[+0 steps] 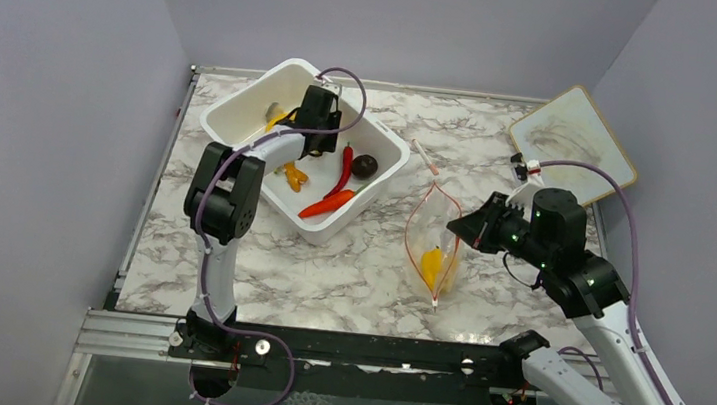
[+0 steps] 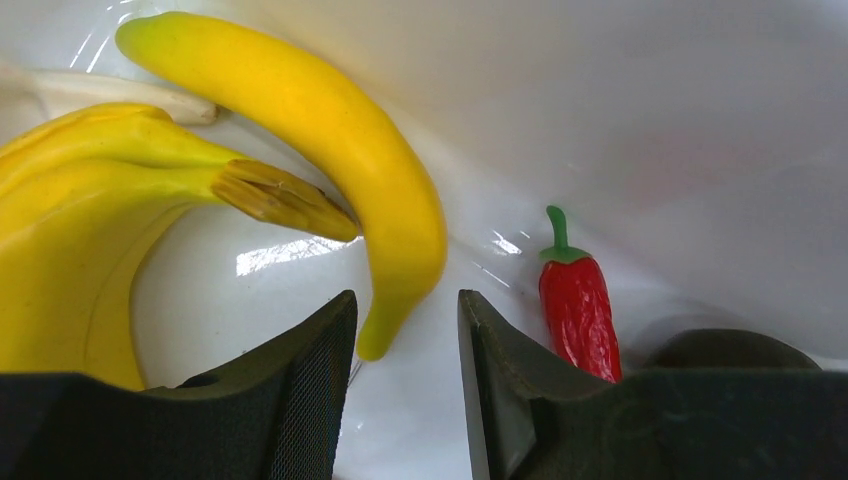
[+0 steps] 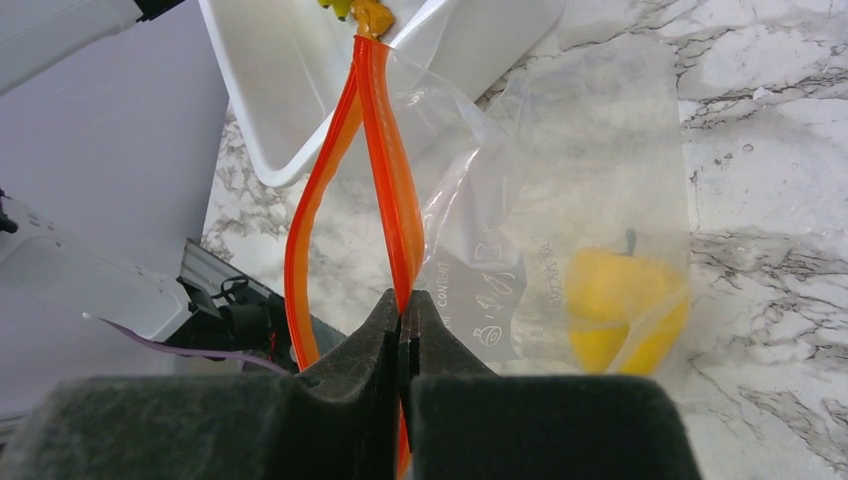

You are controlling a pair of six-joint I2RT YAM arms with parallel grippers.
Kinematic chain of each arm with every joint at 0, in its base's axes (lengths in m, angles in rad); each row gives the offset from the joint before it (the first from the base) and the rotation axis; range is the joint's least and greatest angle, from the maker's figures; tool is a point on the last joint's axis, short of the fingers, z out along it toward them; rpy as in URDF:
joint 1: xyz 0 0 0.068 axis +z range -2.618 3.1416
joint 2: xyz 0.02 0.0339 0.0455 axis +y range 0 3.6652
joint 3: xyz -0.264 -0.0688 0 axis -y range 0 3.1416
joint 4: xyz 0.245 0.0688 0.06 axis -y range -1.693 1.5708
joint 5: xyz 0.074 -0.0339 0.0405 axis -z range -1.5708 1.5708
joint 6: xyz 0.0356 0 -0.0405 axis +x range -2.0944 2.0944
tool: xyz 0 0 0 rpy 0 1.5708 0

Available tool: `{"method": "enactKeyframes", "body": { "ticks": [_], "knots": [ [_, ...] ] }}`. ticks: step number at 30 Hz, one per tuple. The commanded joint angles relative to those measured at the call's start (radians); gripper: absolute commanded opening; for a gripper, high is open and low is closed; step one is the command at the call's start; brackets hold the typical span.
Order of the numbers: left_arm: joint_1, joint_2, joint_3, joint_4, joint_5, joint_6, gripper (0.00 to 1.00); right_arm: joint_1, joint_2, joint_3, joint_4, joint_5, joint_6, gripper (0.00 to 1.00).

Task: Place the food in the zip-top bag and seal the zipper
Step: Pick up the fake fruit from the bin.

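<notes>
My left gripper (image 1: pixel 317 110) reaches down into the white tub (image 1: pixel 243 110). It is open (image 2: pixel 405 325), and the narrow tip of a yellow banana (image 2: pixel 340 150) lies between the fingertips with a gap on both sides. A second banana (image 2: pixel 80 230) lies to the left, a red chili (image 2: pixel 578 305) to the right. The tub also holds a carrot (image 1: pixel 326 204), a dark round fruit (image 1: pixel 365 166) and orange bits (image 1: pixel 294 174). The zip-top bag (image 1: pixel 435 233) lies right of the tub with a yellow pepper (image 3: pixel 620 300) inside. My right gripper (image 3: pixel 403 312) is shut on one side of the zipper (image 3: pixel 385 160), and the bag's mouth gapes.
A wood-framed whiteboard (image 1: pixel 574 140) leans at the back right. A small white-and-red stick (image 1: pixel 426 156) lies on the marble table between tub and board. Grey walls close the table on three sides, and a black rail (image 1: pixel 349 347) runs along the near edge.
</notes>
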Motion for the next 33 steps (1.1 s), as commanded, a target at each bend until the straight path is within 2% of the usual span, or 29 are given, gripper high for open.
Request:
{"method": "enactKeyframes", "body": {
  "ticks": [1, 18, 27, 33],
  "knots": [
    [0.009, 0.055, 0.064, -0.001, 0.031, 0.006, 0.44, -0.003, -0.014, 0.013, -0.012, 0.022, 0.005, 0.01],
    [0.014, 0.116, 0.071, -0.007, 0.062, -0.005, 0.41, -0.003, 0.009, 0.021, 0.0, 0.021, -0.01, 0.01],
    [0.014, 0.096, 0.085, -0.047, 0.091, -0.021, 0.27, -0.003, 0.01, 0.017, 0.011, 0.013, -0.008, 0.01],
    [0.012, 0.048, 0.076, -0.066, 0.12, -0.025, 0.11, -0.003, 0.0, 0.008, 0.013, 0.01, -0.005, 0.01]
  ]
}}
